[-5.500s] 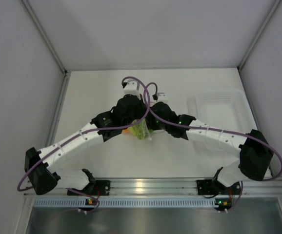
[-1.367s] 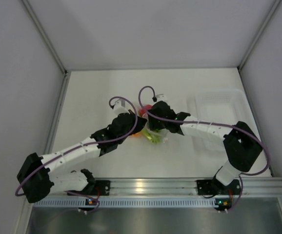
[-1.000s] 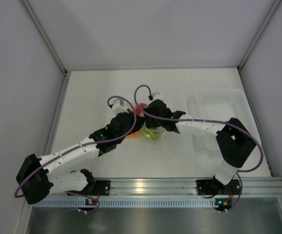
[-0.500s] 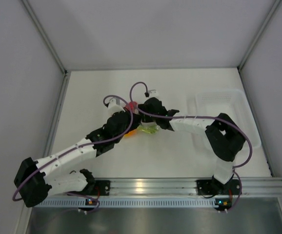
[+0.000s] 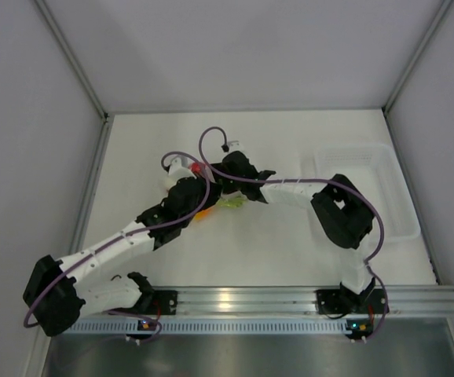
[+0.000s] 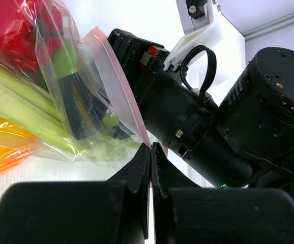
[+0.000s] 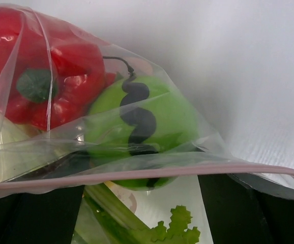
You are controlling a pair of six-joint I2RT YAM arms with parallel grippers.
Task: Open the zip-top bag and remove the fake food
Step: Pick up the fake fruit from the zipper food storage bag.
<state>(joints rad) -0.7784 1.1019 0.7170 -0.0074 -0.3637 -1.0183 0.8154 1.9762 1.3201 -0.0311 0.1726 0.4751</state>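
- Left arm [image 5: 125,239] is reaching further left and lower down than a second ago. The left hand [image 6: 150,152] is staying clamped shut, tips apparently pinching the lip of the zip-top bag [image 6: 60,76] right where the pink zip strip [image 6: 117,86] runs in.
- The bag is getting dragged left across the counter [image 5: 156,149] with it, and is now lying just left of centre between the two hands.
- Fake food is all still riding inside: orange piece [image 6: 4,152], pale stalk [image 6: 25,114], red pepper [image 7: 35,76], green ball [image 7: 152,119]. Nothing is coming out yet.
- Right hand [image 7: 137,195] is following the bag left, its arm folding in toward centre. Its fingers [image 7: 30,213] are spreading wider and standing open, with the zip strip stretched across both and nothing gripped. One finger is showing through the plastic, seemingly inside the mouth.
- My read: the hands are working the mouth apart, so opening is underway and removal isn't starting yet.
- Tray [image 5: 392,188] is sitting well apart at far right.
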